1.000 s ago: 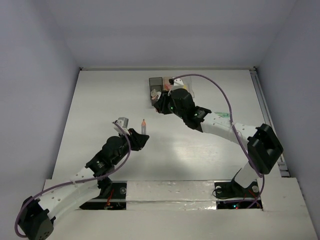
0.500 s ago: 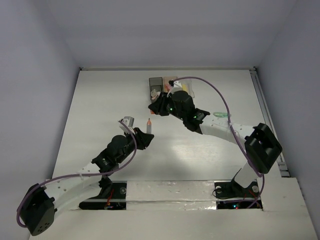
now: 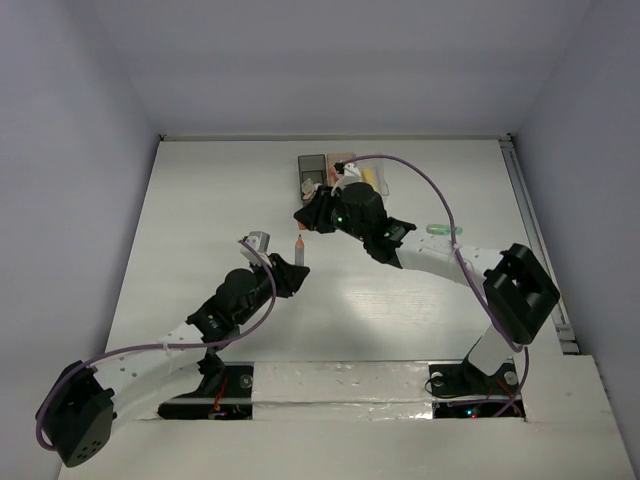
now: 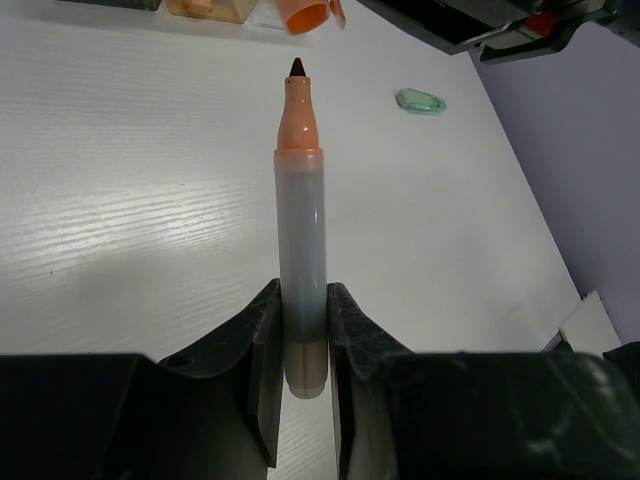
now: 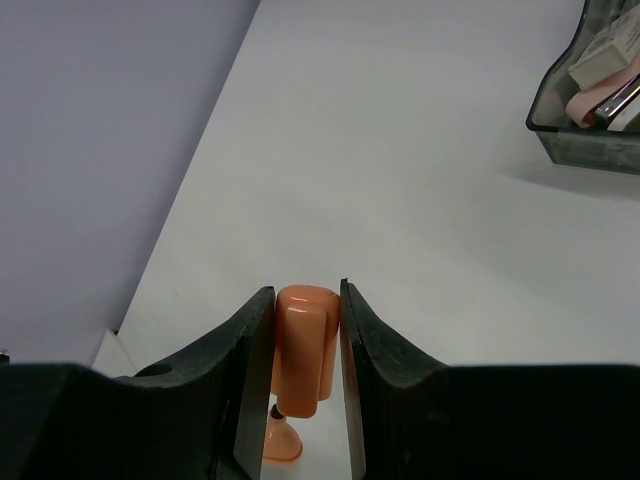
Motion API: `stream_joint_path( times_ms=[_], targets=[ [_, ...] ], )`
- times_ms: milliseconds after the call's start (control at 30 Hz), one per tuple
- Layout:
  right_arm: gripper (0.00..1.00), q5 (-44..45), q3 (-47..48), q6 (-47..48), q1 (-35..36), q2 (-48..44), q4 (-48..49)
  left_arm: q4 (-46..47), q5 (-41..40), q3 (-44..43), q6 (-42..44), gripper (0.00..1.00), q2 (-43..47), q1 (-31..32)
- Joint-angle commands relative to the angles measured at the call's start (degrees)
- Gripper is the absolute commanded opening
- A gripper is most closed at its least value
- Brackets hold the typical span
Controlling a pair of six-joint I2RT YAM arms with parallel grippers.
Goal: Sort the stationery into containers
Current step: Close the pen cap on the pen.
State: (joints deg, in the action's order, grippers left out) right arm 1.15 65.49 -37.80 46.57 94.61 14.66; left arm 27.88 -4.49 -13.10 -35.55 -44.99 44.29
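My left gripper (image 4: 300, 305) is shut on the grey barrel of an uncapped orange marker (image 4: 300, 200), tip pointing away; in the top view the marker (image 3: 298, 247) stands out from this gripper (image 3: 290, 272). My right gripper (image 5: 303, 300) is shut on the orange cap (image 5: 305, 345) and holds it just over the marker's tip (image 5: 280, 440). In the top view it (image 3: 304, 222) is directly beyond the tip. The cap (image 4: 305, 14) also shows at the top of the left wrist view. The joined containers (image 3: 313, 170) sit at the back, partly hidden by the right arm.
The dark grey bin (image 5: 590, 120) holds pink and white erasers. A small mint green thing (image 3: 441, 229) lies alone on the table right of the right arm; it also shows in the left wrist view (image 4: 421, 101). The orange bin (image 4: 205, 8) is at the top edge.
The left gripper carried the marker slightly right. The right gripper moved slightly left, and the cap now sits just beyond the marker tip.
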Motion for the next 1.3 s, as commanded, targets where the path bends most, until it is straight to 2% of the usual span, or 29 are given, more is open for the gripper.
stream_joint_path(
  times_ms=[0, 867, 1133, 1267],
  targets=[
    [0.08, -0.09, 0.25, -0.08, 0.37, 0.93, 3.36, 3.76, 0.80, -2.19, 1.01, 0.00, -0.36, 0.27],
    [0.08, 2.02, -1.77, 0.63, 3.17, -0.83, 4.06, 3.23, -1.84, -4.39, 1.63, 0.00, -0.45, 0.27],
    [0.08, 6.93, -4.06, 1.41, 4.85, -3.11, 5.20, 3.32, -2.54, -6.49, 1.45, 0.00, -2.12, 0.27],
    [0.08, 9.22, -6.51, 0.89, 6.43, -3.90, 8.89, 4.55, -2.63, -7.20, 1.10, 0.00, -3.26, 0.27]
  ],
)
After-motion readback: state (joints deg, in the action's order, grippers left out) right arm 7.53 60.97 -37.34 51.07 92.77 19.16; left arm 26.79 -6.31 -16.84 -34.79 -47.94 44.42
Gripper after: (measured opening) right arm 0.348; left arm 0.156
